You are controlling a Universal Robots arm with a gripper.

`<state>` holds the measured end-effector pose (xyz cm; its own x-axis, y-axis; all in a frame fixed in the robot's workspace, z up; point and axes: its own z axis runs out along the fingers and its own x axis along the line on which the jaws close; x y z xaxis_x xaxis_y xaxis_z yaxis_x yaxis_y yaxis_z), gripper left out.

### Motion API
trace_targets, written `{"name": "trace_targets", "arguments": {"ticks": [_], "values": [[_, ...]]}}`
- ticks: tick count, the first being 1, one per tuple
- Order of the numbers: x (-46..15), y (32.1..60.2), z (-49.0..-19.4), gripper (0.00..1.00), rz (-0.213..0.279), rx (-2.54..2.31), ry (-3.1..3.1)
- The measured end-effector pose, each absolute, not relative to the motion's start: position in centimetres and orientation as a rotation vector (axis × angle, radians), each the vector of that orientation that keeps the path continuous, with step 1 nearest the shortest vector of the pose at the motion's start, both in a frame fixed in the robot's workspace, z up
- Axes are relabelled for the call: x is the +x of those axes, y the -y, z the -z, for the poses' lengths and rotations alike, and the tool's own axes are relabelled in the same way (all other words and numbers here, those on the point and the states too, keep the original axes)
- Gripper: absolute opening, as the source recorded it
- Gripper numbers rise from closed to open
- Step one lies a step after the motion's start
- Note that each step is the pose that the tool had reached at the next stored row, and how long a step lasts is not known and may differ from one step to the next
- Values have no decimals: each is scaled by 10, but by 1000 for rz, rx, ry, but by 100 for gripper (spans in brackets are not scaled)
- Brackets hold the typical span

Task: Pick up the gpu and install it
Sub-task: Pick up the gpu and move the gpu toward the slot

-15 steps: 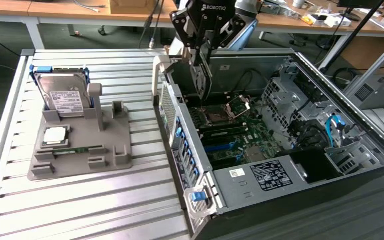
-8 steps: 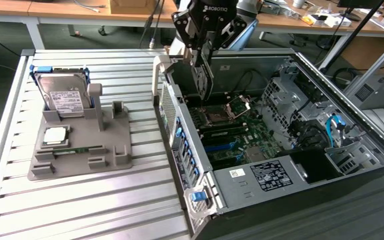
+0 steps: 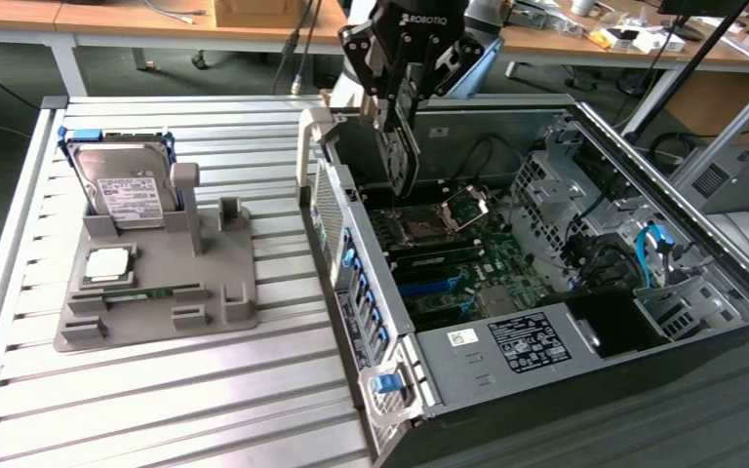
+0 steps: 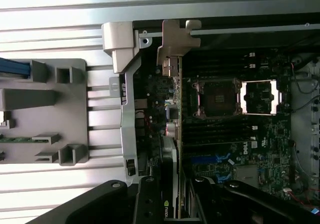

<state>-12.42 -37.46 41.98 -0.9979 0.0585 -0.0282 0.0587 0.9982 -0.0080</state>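
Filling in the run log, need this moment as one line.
gripper: shut on gpu | gpu: on edge over motherboard of open computer case | grey holder: hard drive standing

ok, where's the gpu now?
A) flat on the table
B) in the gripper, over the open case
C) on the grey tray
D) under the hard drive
B: the gripper holds the gpu on edge above the case; the tray carries the hard drive instead.

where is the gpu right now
The gpu hangs on edge in the gripper above the open computer case, near the case's wall on the exterior view's left, over the motherboard next to the CPU socket.
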Motion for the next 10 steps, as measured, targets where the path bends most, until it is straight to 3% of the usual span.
{"name": "trace_targets", "arguments": {"ticks": [10], "values": [[-121, 375, -419, 27, 14, 91, -3112]]}}
